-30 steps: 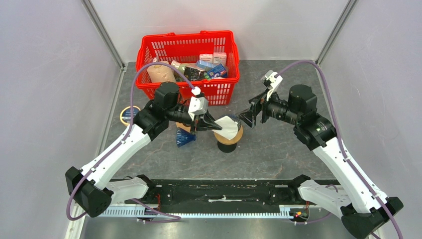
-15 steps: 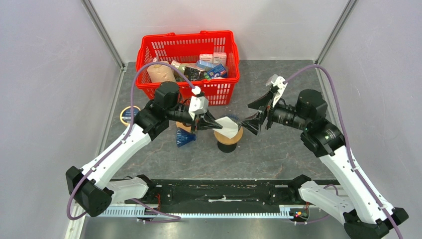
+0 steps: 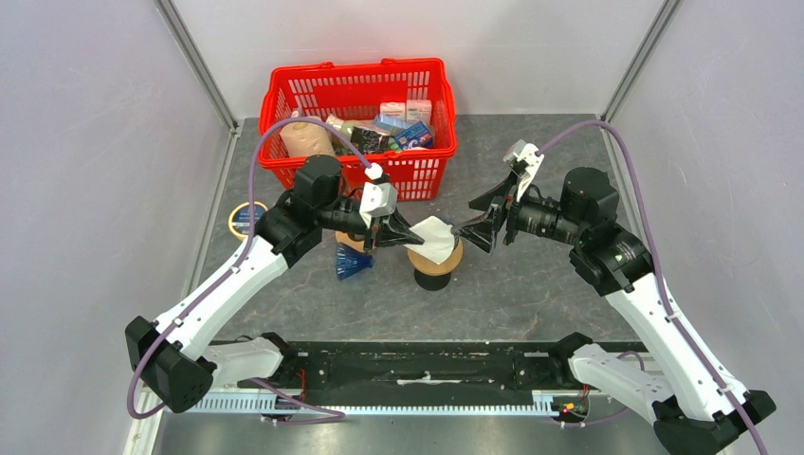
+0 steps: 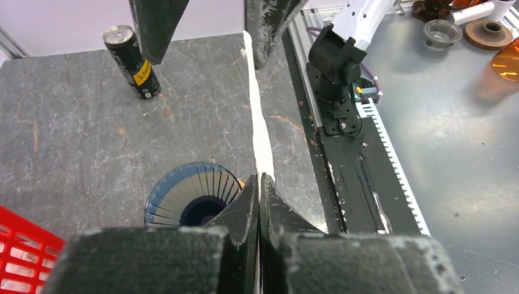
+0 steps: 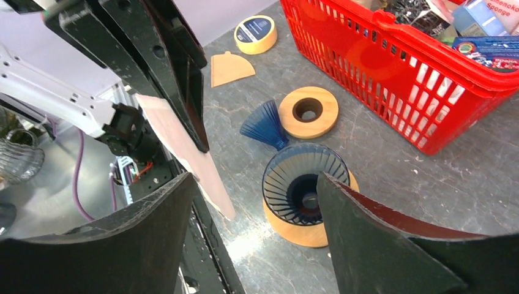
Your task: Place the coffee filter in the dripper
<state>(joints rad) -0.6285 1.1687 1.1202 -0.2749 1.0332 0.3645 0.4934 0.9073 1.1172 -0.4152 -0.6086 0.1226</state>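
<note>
So, left gripper: clenched on one edge of the filter.
filter: flat, held over the dripper, not in it.
dripper: upright on the surface.
right gripper: spread wide by the filter's far edge.

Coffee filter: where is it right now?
In the top view the coffee filter hangs mid-table, pinched in the shut left hand just above the dripper, with the open right hand close on its right.
</note>
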